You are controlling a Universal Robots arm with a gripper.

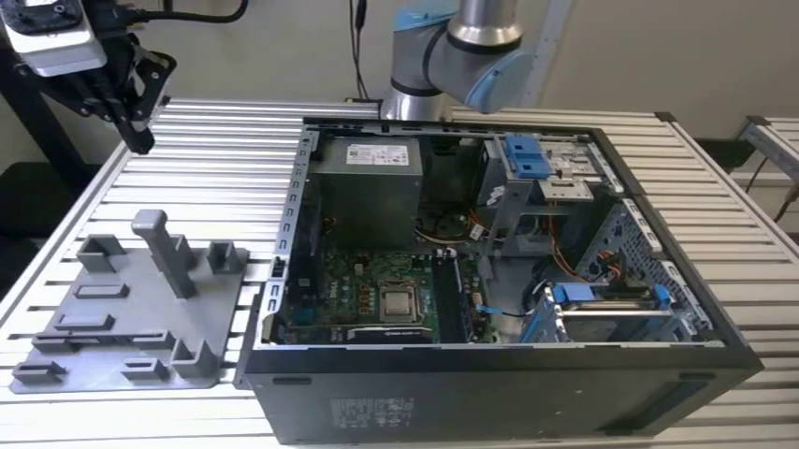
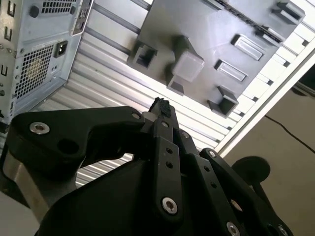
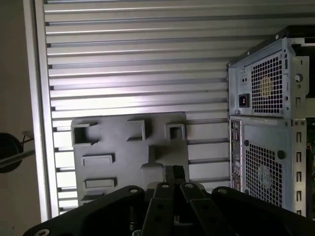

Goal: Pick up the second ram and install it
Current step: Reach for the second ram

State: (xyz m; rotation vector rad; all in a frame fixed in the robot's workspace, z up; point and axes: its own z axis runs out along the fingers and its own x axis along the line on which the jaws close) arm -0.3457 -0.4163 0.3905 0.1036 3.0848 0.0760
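One gripper [image 1: 140, 140] hangs above the slatted table [image 1: 225, 131] near its far corner at the exterior view's left, its jaws pressed together with nothing seen between them. Bare slats lie open beneath it, between the table's edge and the grey holder tray [image 1: 112, 327]. The tray sits just beside the computer case [image 1: 500, 360], and a tall post [image 1: 168, 253] stands up from it.

The exterior view looks down into the open case, past its rim to the green motherboard [image 1: 374, 281]. Where the second ram lies I cannot tell; the dark slots on the board are too small to read.

Both wrist views look past the gripper [image 2: 161, 105] [image 3: 173, 173] down onto the tray [image 2: 197, 29] [image 3: 123, 157], and they show the perforated back panel of the case [image 2: 44, 54] [image 3: 266, 98]. The first wrist view also shows the table's side rail [image 3: 37, 98] and the drop beyond it.
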